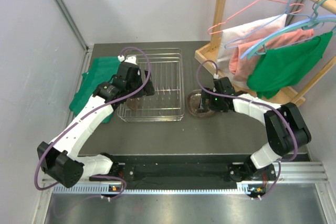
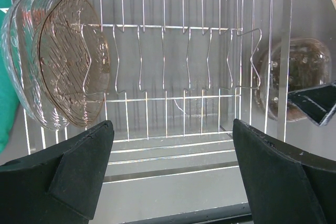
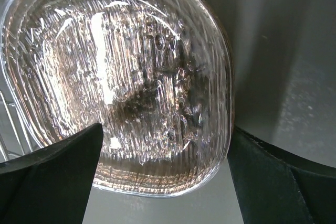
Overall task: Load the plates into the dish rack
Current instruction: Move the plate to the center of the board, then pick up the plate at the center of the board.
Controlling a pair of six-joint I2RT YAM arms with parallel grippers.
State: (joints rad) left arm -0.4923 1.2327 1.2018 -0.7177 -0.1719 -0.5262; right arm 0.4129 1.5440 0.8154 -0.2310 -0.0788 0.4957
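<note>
- The dish rack (image 1: 157,77) stands on the dark table (image 1: 210,140) in the upper middle of the top view. Its long side runs away from the arms.
- Two plates stand on edge in the rack, at the upper left of the left wrist view. They are a brown plate (image 2: 71,59) and a clear plate (image 2: 21,51) just behind it, both leaning between the upright tines.
- In the top view these two show as a brownish patch (image 1: 134,103) at the lower left corner of the rack.
- The left gripper (image 2: 172,124) hangs over that same corner with its jaws spread wide. Nothing is between them, and only the rack's bars show in the gap.
- A stack of plates (image 1: 195,103) lies flat on the table just right of the rack's lower right corner. The left wrist view shows it through the wires at the right (image 2: 294,72).
- The right gripper (image 1: 210,100) hovers over this stack, jaws wide apart.
- In the right wrist view the top plate (image 3: 131,66), ribbed and brown-tinted, fills the upper left. The right gripper (image 3: 164,129) has one black finger over it and the other just outside its right rim.
- Whether those fingers touch the glass cannot be told.
- A green cloth (image 1: 94,85) lies left of the rack, partly under the left arm.
- A wooden clothes stand (image 1: 223,19) at the upper right carries hangers with white, pink and green garments.
</note>
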